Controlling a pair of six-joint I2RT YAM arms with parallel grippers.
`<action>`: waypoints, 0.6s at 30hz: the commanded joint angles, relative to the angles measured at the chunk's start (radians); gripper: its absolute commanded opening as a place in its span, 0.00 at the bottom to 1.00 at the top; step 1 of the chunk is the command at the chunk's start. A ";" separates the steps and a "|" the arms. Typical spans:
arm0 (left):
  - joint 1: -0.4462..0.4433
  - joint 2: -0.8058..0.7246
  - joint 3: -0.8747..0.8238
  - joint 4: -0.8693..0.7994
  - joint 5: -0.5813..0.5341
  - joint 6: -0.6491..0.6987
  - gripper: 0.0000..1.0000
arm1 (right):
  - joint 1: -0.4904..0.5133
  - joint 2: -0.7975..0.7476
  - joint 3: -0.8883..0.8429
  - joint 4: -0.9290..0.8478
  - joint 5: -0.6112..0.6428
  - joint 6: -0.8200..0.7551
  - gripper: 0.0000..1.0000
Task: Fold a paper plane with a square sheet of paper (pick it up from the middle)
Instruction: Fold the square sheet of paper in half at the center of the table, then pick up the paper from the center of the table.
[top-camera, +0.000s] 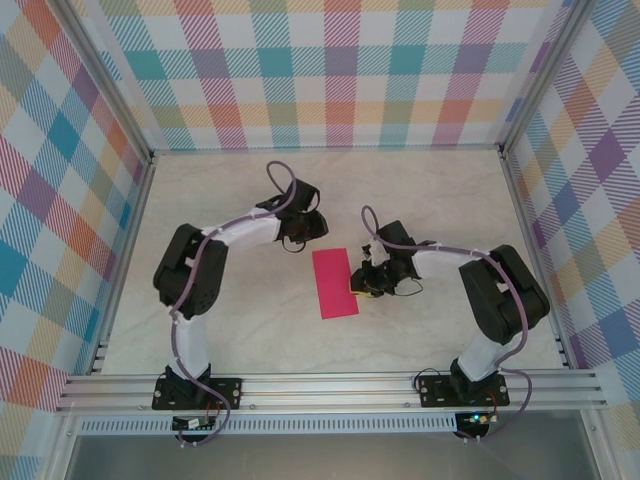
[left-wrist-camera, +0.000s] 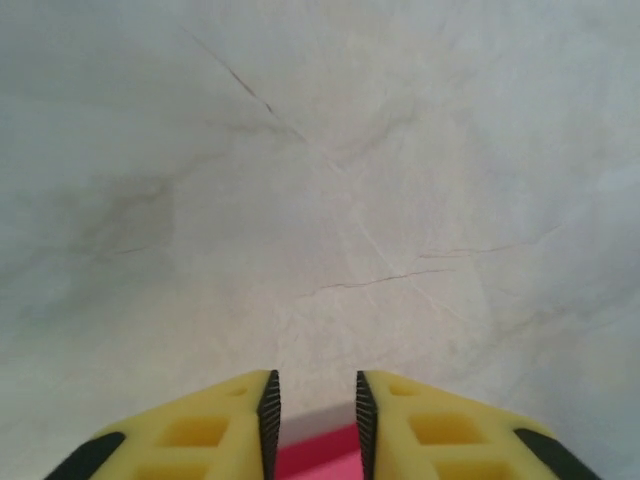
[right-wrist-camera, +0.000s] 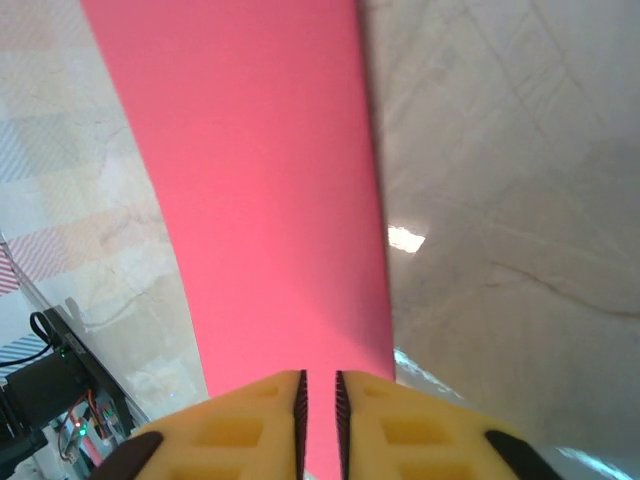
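The thin magenta-pink square sheet of paper (top-camera: 335, 283) lies flat on the pale marble-patterned table (top-camera: 230, 190), roughly midway between the two arms. From above it reads as a narrow upright rectangle rather than a square, so I judge it is already folded in half along its length. The left gripper (top-camera: 305, 238) sits at the far left corner of this strip. In its wrist view the yellow fingers (left-wrist-camera: 230, 420) stand clearly apart, with only a sliver of the pink paper (left-wrist-camera: 315, 458) showing low between them, so the gripper (left-wrist-camera: 312, 385) is partly open and appears to hold nothing. The right gripper (top-camera: 362, 287) is at the paper's right edge, towards its near end. In its own view the jaws are almost together, with pink (right-wrist-camera: 260, 200) filling the slim gap at the gripper (right-wrist-camera: 318, 378). I cannot tell whether they are pinching the edge or merely poised over it. The step in hand looks like setting the centre crease and readying the strip for the nose folds. To do it well, one gripper should pin the paper flat while the other works, because a sheet this light will skate on the smooth tabletop. Pressure should run along the folded edge from one end to the other, keeping the two layers' free edges matched. Any lift should come from the strip's middle, with the jaws closed only on the paper itself and no twist, which would skew the crease.
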 joint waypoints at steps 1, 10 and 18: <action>0.006 -0.135 -0.084 -0.053 -0.071 -0.012 0.35 | 0.010 -0.044 0.079 -0.055 0.086 -0.022 0.25; 0.007 -0.350 -0.396 0.002 -0.043 -0.165 0.52 | 0.061 0.129 0.329 -0.166 0.305 -0.111 0.39; -0.008 -0.430 -0.536 0.132 0.100 -0.246 0.56 | 0.061 0.279 0.465 -0.179 0.307 -0.101 0.39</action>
